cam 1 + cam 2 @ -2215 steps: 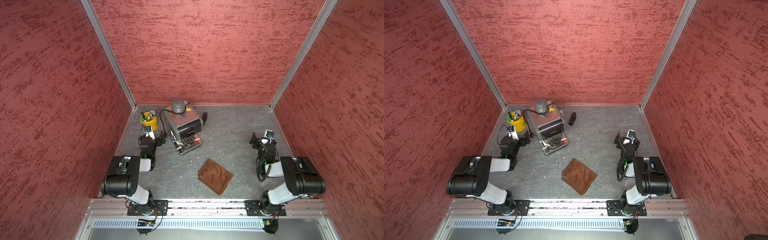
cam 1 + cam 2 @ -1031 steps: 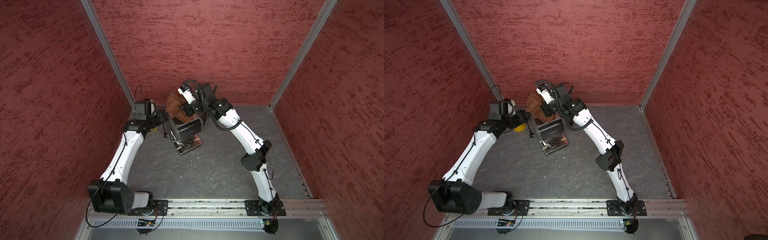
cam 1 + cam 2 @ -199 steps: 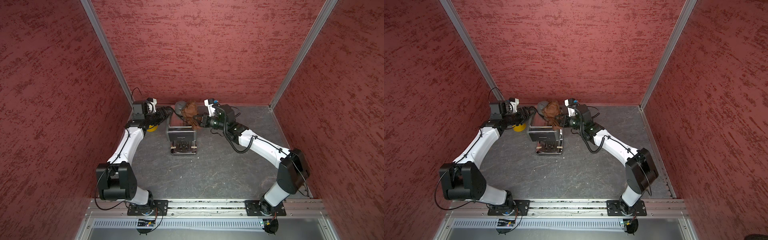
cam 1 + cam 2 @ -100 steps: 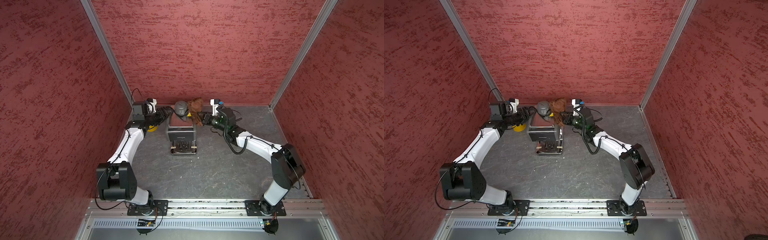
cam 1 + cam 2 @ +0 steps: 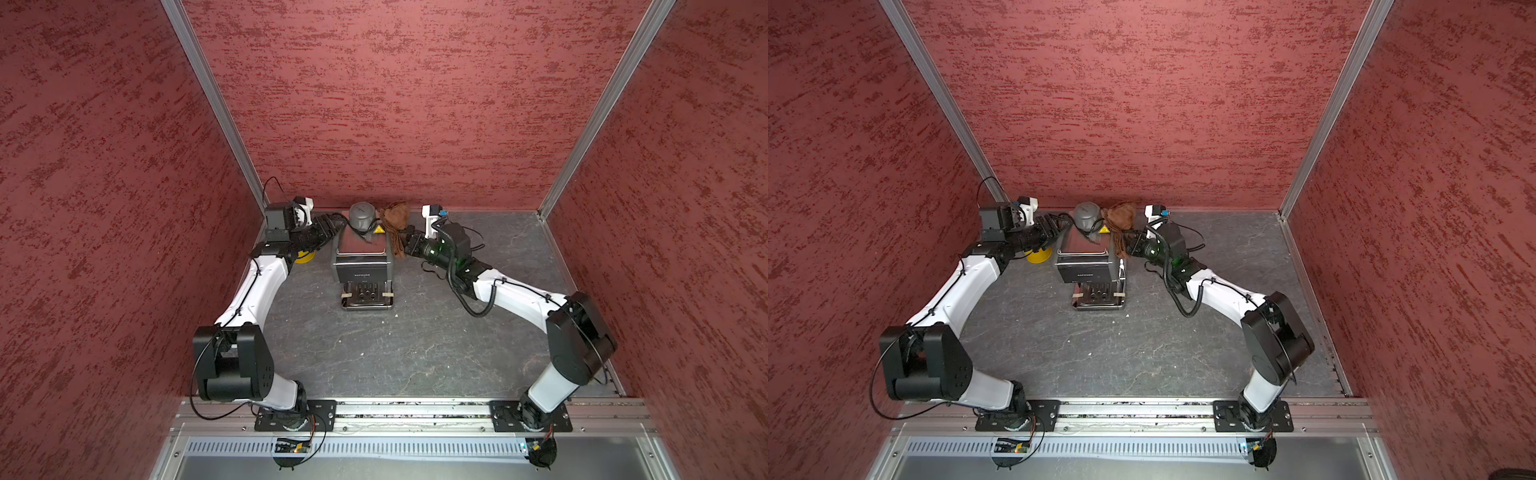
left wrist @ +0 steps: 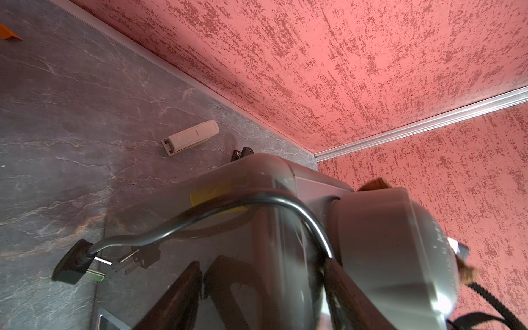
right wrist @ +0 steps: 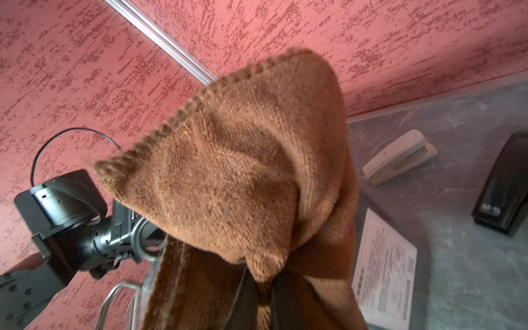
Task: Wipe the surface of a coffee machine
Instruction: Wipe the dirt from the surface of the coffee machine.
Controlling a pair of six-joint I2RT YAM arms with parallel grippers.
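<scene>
The coffee machine (image 5: 363, 259) stands at the back of the table, a little left of the middle and near the rear wall. Its drip tray (image 5: 366, 305) faces the front rail squarely. Eleven seconds ago, and still five seconds ago, it sat skewed; a second ago it was already square.

The brown cloth (image 5: 395, 220) lay flat near the front of the table at the start. A second ago it was bunched on the machine's top beside the grey cap (image 5: 361, 216). Now it sits at the top's right rear edge and hangs partly down the right side. The right gripper (image 5: 409, 242) is clamped tight on the cloth, just beside that side.

The left gripper (image 5: 330, 227) has barely moved in the last second. Its jaws stand part-way apart astride the machine's upper left rear edge by the cap, with the black cord (image 6: 200, 214) running across. Whether they squeeze the machine cannot be told. Both arms were folded by the rail at the start and now reach far back.

A yellow bucket (image 5: 303, 258) sits just left of the machine, half hidden under the left arm. Near the machine lie the plug (image 6: 77, 264), a beige stapler (image 6: 190, 138) and a black stapler (image 7: 505, 185).

The table (image 5: 415, 353) is dark grey with pale veins like stone. Rough red walls (image 5: 374, 104) close three sides, with an aluminium rail (image 5: 415, 409) along the front.
</scene>
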